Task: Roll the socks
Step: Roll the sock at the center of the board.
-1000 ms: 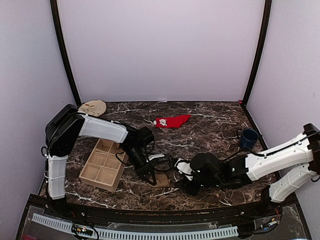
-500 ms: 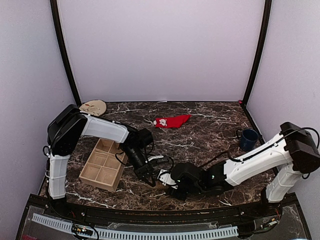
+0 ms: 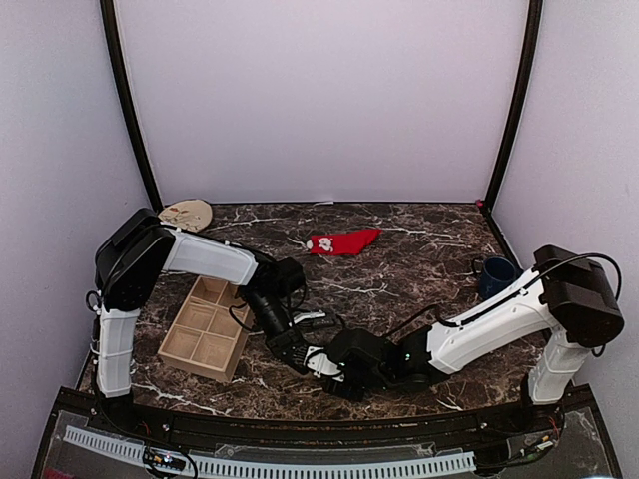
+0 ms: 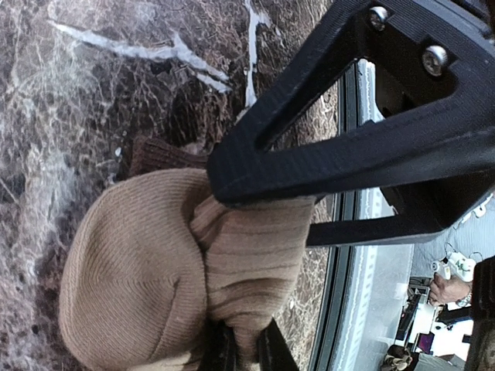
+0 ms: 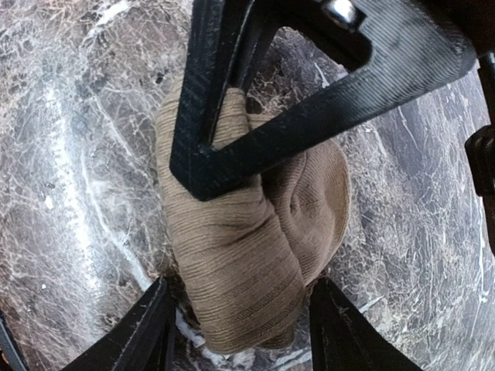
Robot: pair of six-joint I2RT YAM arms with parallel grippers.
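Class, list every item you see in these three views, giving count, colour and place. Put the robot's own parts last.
tan sock: one, tan-brown, bundled at the near centre of the table between both pincers
red sock: one, red with a white patch, lying at the far centre
wooden tray: one, pale wood, divided into compartments, on the left side
mug: one, dark blue, on the right side
round disc: one, beige, in the far left corner; too small to identify
table: one, dark brown marble with white veins
left pincer: one, black, pinching a fold of the tan sock
right pincer: one, black, fingers on either side of the tan sock; grip unclear
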